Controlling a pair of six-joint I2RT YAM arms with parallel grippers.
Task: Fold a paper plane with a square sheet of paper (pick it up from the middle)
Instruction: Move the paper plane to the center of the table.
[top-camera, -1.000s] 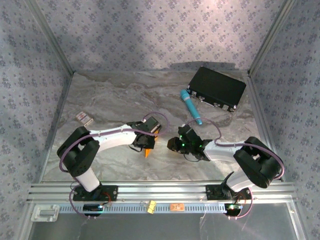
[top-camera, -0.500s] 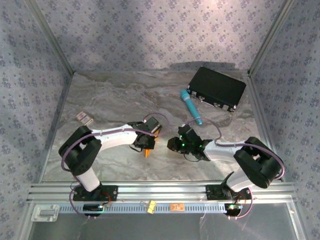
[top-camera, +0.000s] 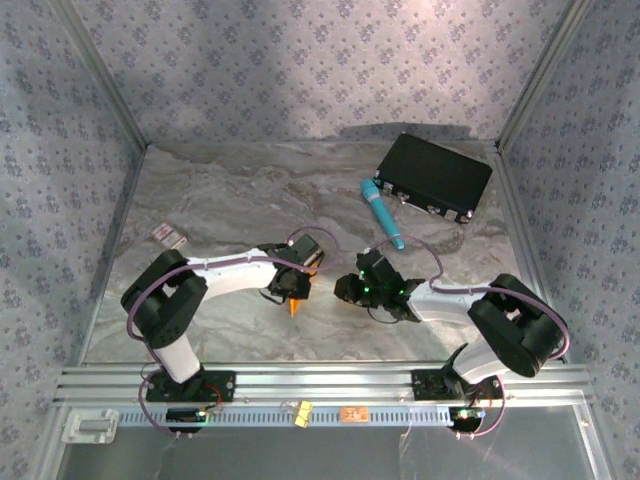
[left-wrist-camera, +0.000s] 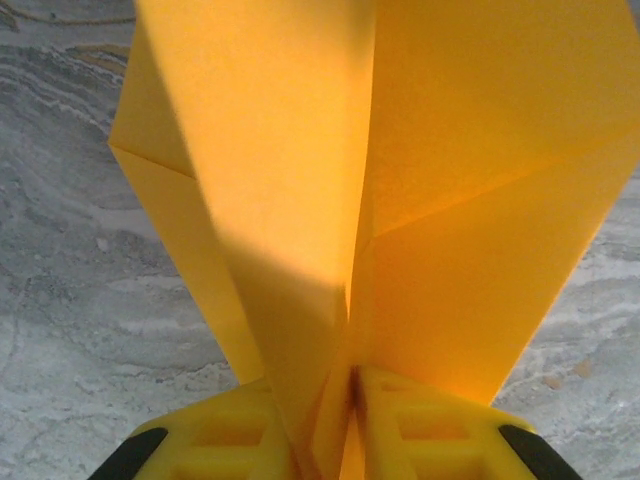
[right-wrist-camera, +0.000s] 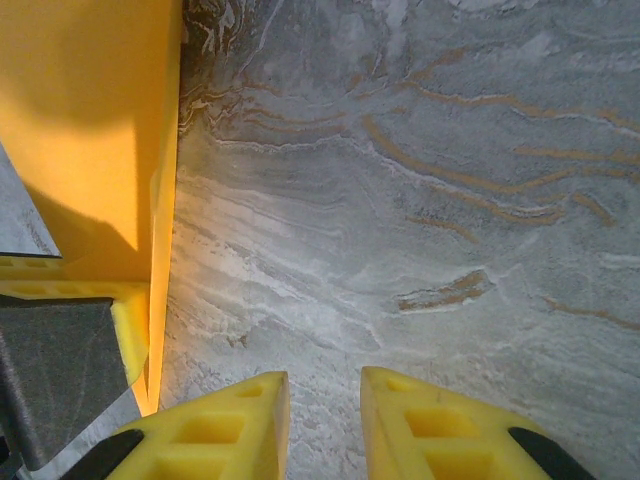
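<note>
Status of left gripper (left-wrist-camera: 352, 400): clenched on the paper plane (left-wrist-camera: 300, 180); the folded paper is pinched at its centre crease between the two yellow fingers (left-wrist-camera: 225, 435).
Position of left gripper: located near the middle of the counter (top-camera: 230, 190) in the top view, pointed toward the right arm.
Form of paper plane: two orange-yellow flaps are spread outward from the crease in a narrow V; diagonal fold lines are visible on both flaps.
Location of paper plane: held in the left gripper; in the top view an orange pointed tip is seen just below that gripper, toward the near edge. Contact with the counter cannot be determined.
Status of right gripper (right-wrist-camera: 325, 395): released; its fingers are set a narrow gap apart, nothing is held, and bare marbled counter is seen through the gap.
Relation of grippers: placed near each other, apart; in the right wrist view the paper is seen at the left edge, untouched by the right fingers.
Position of teal cylinder (top-camera: 383, 214): laid on the counter between the right gripper and the black box (top-camera: 435, 176).
Position of small card (top-camera: 168, 236): laid near the left edge, close to the left arm's elbow.
</note>
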